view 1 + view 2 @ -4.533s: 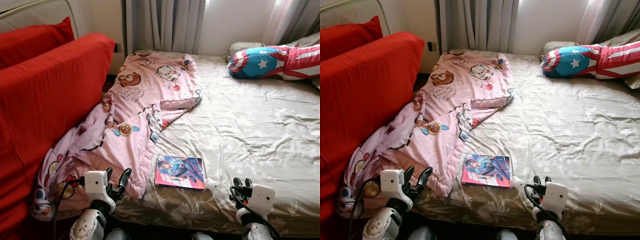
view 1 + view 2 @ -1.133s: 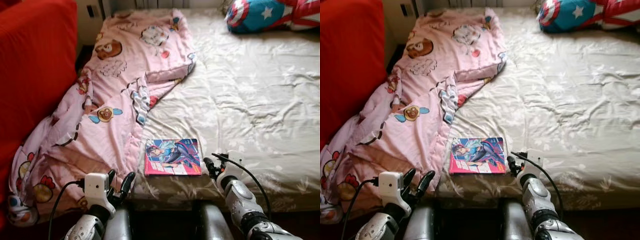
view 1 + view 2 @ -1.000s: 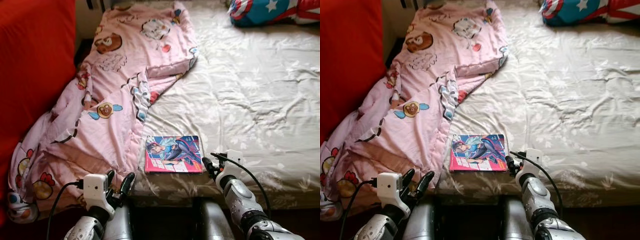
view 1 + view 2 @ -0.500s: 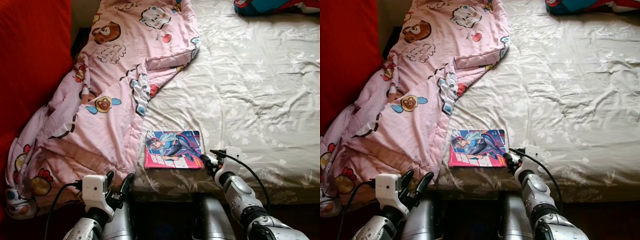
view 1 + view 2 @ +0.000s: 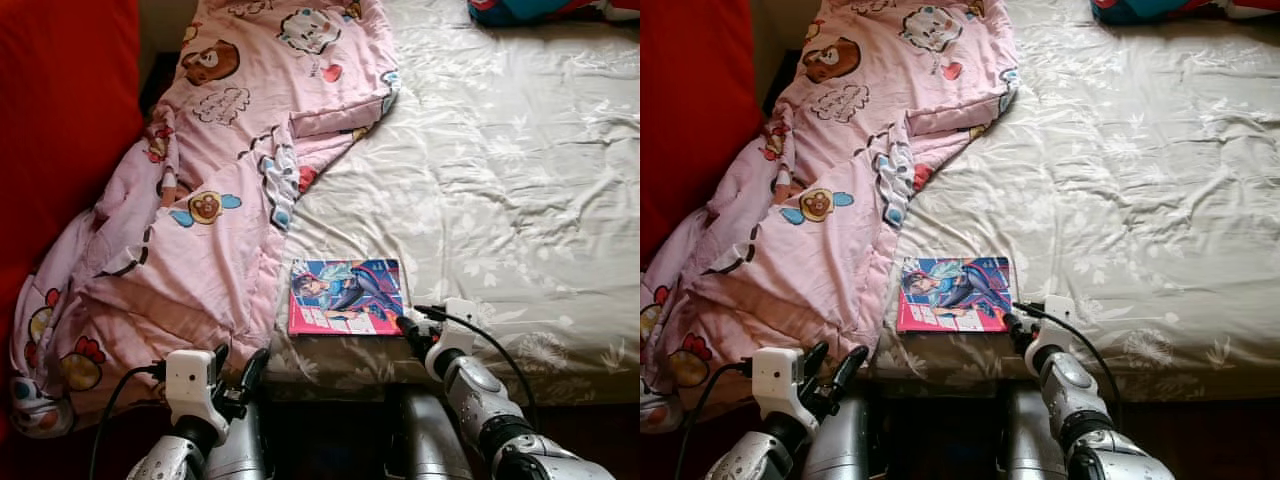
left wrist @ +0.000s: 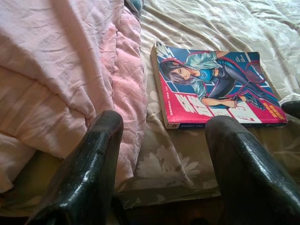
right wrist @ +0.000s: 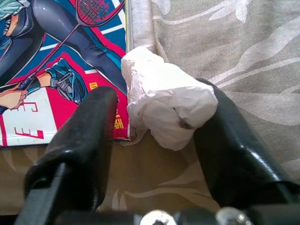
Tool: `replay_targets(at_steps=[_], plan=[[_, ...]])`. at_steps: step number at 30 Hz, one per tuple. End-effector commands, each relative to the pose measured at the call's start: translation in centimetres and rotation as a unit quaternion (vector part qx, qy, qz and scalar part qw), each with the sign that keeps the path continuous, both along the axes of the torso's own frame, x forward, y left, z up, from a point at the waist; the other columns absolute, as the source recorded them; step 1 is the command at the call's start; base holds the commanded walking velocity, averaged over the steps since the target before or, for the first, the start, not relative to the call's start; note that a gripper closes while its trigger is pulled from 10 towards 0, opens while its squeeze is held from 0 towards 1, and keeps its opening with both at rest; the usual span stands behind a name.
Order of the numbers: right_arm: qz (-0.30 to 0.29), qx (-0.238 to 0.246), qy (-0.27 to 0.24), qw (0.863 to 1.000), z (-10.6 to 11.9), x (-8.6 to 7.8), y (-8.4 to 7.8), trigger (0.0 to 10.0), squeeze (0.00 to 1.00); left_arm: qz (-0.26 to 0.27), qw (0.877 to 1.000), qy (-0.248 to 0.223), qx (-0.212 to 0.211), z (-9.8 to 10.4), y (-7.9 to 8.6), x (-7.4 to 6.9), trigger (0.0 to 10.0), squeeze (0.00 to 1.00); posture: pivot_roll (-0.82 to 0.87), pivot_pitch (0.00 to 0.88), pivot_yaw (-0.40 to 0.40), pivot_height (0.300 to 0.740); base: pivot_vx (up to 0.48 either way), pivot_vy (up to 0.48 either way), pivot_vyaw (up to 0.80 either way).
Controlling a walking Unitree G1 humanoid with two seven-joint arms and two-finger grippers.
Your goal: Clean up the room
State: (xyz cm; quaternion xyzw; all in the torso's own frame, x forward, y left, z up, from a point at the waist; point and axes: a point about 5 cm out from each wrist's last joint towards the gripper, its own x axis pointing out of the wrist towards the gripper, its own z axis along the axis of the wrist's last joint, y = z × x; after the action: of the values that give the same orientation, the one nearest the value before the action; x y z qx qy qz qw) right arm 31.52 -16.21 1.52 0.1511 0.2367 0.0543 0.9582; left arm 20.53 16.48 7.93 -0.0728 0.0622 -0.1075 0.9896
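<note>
**Right hand straddling a crumpled tissue at the corner of a comic book**

The right hand (image 7: 154,136) reaches over the near edge of the bed (image 5: 520,180), its two fingers spread on either side of a crumpled white tissue (image 7: 164,105). The wad rests on the sheet against the near right corner of the comic book (image 5: 345,296), overlapping that corner slightly. One finger (image 7: 79,136) lies over the book's cover, the other on the bare sheet; whether either yet touches the wad cannot be told. The straddling pose suggests a pinch is being prepared — the tissue is probably the first piece of litter to be removed, and closing from both sides would keep so light a thing from being pushed away. A likely difficulty is that the finger over the cover catches the book as well.

The left hand (image 6: 159,154) hangs low before the bed, fingers apart and holding nothing, aimed toward the spine of the book and the edge of the pink blanket (image 5: 210,170). The blanket lies rumpled along the left side of the bed and spills toward the red sofa (image 5: 60,130) — still to be straightened, by the look of it.
</note>
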Motion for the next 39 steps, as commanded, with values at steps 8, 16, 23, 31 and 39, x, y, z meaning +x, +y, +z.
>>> replay_targets(at_steps=[8, 16, 23, 31, 39], plan=[[0.003, -0.001, 0.019, 1.000, -0.9, -0.8, 0.0, 0.0, 0.00, 0.001, 1.000, 0.014, 0.014, -0.5, 0.1, -0.6, 10.0, 0.00, 0.12, 0.263, 0.009, 0.595, 0.000, 0.000, 0.00], [0.003, -0.008, 0.018, 1.000, -0.8, -0.7, -0.1, 0.0, 0.00, -0.001, 1.000, 0.013, 0.016, -0.7, -0.1, -0.1, 10.0, 0.00, 0.11, 0.248, 0.006, 0.595, 0.000, 0.000, 0.00], [-0.014, -0.013, 0.004, 1.000, -0.4, -0.4, -0.7, 0.0, 0.00, 0.012, 1.000, 0.013, 0.015, -1.4, -0.2, 1.0, 10.0, 0.00, 0.11, 0.192, -0.005, 0.595, 0.000, 0.000, 0.00], [-0.049, -0.013, -0.015, 0.999, -0.3, -0.6, -1.7, 0.0, 0.00, 0.044, 0.999, 0.031, 0.005, -3.1, 0.7, 2.7, 10.0, 0.00, 0.08, 0.090, -0.009, 0.595, 0.000, 0.000, 0.00], [-0.096, -0.020, -0.061, 0.993, -0.8, -2.1, -3.2, 0.0, 0.00, 0.038, 0.997, 0.068, 0.026, -6.0, 0.6, 4.2, 10.0, 0.00, 0.01, 0.000, -0.014, 0.595, 0.000, 0.000, 0.00]])
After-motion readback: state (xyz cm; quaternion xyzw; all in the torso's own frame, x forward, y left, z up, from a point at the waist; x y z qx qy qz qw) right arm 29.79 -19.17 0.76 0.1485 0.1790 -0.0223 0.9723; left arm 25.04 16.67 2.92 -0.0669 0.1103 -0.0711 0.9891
